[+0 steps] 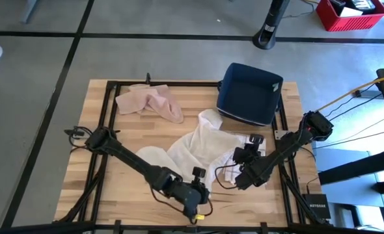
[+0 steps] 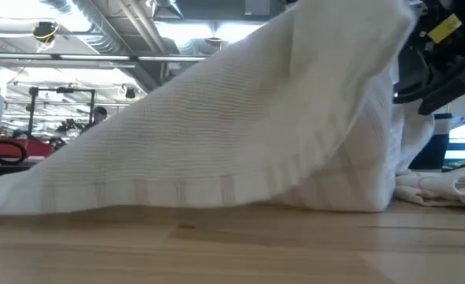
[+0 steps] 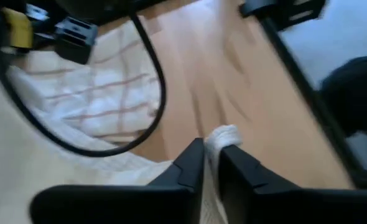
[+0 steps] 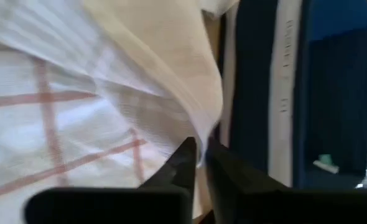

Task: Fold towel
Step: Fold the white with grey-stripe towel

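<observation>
I have the left hand (image 1: 197, 195) clamped on a corner of the cream towel (image 1: 191, 151) near the front edge of the wooden surface (image 1: 133, 127). The right hand (image 1: 243, 168) pinches another edge just beside a checked cloth (image 1: 241, 144). The towel lies mid-surface, tented; a pink towel (image 1: 150, 101) and blue bin (image 1: 249, 93) sit behind.

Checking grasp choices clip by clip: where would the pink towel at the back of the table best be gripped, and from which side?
The pink towel lies crumpled and untouched while both end effectors hold the white towel. Probably best pinched on the flap trailing toward the table's middle, coming from above on the left arm's side: that flap sticks out from the bunch, while the blue bin crowds the right.
</observation>
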